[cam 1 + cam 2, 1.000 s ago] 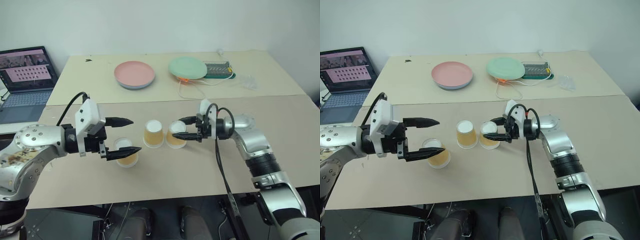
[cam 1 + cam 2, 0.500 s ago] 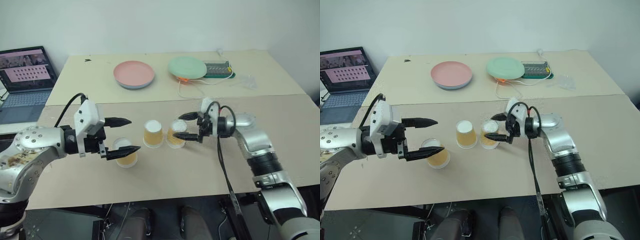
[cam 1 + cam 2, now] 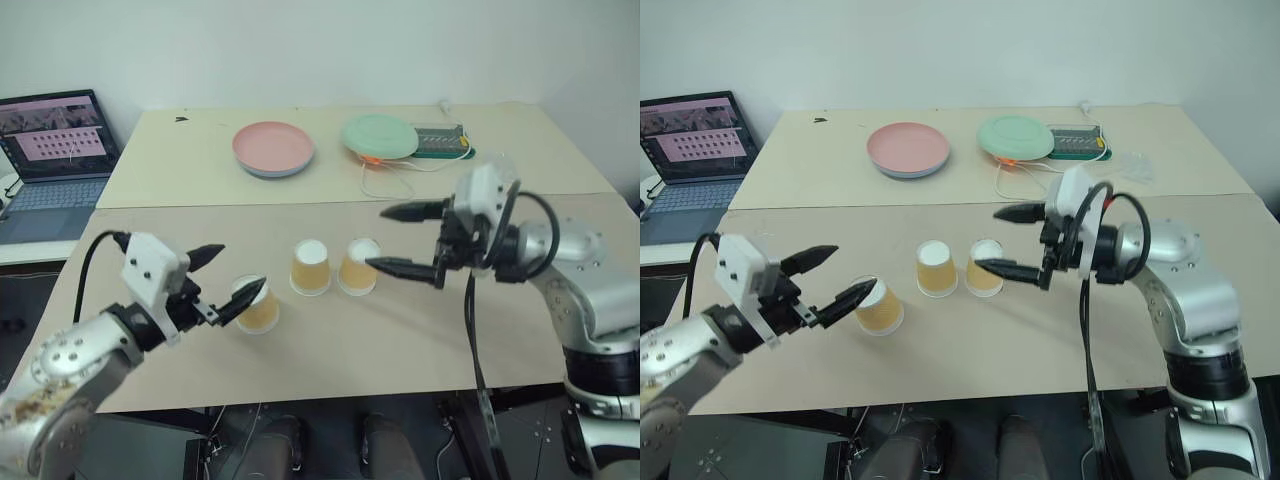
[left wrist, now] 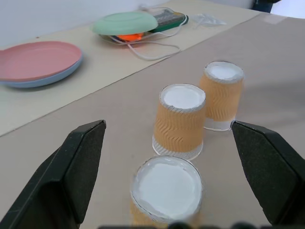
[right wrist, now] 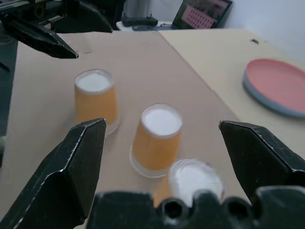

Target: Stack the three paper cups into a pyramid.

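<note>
Your left gripper (image 3: pixel 228 276) hangs low at the near left of the table (image 3: pixel 420 340), its forearm reaching in from the left and its fingers spread wide, pointing toward the cups. The nearest cup (image 3: pixel 258 306) sits just beyond the fingertips, partly between them from the head view, but nothing is gripped.

Your right gripper (image 3: pixel 398 238) is raised above the table on a bent arm, pointing left toward the cups, fingers wide apart and empty. Its lower fingertip hangs just beside the right cup (image 3: pixel 358 267).

All three cups stand upside down, white flat ends up, in a loose row on the near table: the middle cup (image 3: pixel 309 267) and right cup close together side by side, the left one a little apart and nearer you. None is stacked.

A pink plate (image 3: pixel 273 149) and green plate (image 3: pixel 379 135) lie well behind them.
</note>
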You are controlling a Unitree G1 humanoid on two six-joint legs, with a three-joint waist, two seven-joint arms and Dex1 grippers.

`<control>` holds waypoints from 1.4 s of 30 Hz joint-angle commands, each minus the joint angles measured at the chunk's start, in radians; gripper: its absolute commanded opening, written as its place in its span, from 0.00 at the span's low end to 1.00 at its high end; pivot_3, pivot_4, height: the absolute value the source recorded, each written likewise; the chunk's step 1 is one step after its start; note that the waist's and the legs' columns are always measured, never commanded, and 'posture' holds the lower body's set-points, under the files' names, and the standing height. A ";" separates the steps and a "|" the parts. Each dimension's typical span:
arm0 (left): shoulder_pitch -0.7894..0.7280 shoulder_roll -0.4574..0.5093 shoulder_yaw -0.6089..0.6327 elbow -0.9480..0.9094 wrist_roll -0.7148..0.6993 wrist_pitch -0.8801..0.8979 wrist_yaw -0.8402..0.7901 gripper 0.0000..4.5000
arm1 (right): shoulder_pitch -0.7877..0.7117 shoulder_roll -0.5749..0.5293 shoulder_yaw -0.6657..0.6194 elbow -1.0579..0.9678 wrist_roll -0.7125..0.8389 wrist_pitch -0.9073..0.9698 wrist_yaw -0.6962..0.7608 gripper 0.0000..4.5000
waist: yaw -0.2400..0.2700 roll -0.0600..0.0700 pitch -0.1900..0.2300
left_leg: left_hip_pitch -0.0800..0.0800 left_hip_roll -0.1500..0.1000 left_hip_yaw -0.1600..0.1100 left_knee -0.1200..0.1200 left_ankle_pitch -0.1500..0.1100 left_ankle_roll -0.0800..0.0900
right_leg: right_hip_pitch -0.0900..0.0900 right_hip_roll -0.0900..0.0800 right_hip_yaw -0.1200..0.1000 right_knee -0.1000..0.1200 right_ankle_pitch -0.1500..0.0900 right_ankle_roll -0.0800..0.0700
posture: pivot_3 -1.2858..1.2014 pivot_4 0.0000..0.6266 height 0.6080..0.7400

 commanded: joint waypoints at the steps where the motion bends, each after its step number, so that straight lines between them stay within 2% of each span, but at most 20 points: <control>1: 0.081 -0.008 0.017 -0.092 -0.024 -0.001 0.025 1.00 | 0.019 -0.012 -0.031 -0.078 0.039 0.029 -0.050 0.98 | 0.000 0.000 0.000 | 0.001 0.000 0.000 0.000 0.000 0.000 | 0.000 0.000 0.000 0.000 -0.001 0.002 | 0.52 0.24 0.83; 12: 0.190 -0.008 0.037 0.010 0.087 -0.115 -0.028 1.00 | 0.052 -0.036 -0.038 -0.108 0.084 0.063 -0.098 0.98 | 0.009 0.000 0.000 | -0.001 0.001 0.000 0.000 0.000 0.000 | 0.000 0.000 -0.001 -0.001 -0.002 0.002 | 0.52 0.24 0.83; 23: 0.220 -0.018 -0.101 0.127 0.219 -0.263 -0.129 1.00 | 0.083 -0.082 -0.053 -0.104 0.090 0.057 -0.115 0.98 | 0.009 0.000 0.000 | -0.002 0.002 0.000 0.000 0.000 0.000 | 0.000 -0.002 -0.001 -0.002 -0.004 0.005 | 0.52 0.24 0.83; 33: 0.085 -0.071 -0.214 0.304 0.323 -0.373 -0.144 1.00 | 0.116 -0.113 -0.088 -0.127 0.109 0.073 -0.141 0.98 | 0.012 0.000 0.000 | -0.002 0.002 0.000 0.000 0.000 0.000 | 0.000 -0.002 -0.001 -0.002 -0.004 0.005 | 0.52 0.24 0.83; 42: -0.026 -0.083 -0.296 0.366 0.343 -0.401 -0.205 1.00 | 0.183 -0.135 -0.105 -0.128 0.100 0.060 -0.159 0.98 | 0.011 0.000 0.000 | -0.003 0.002 0.000 0.000 0.000 0.001 | -0.001 -0.002 -0.001 -0.002 -0.004 0.005 | 0.52 0.24 0.83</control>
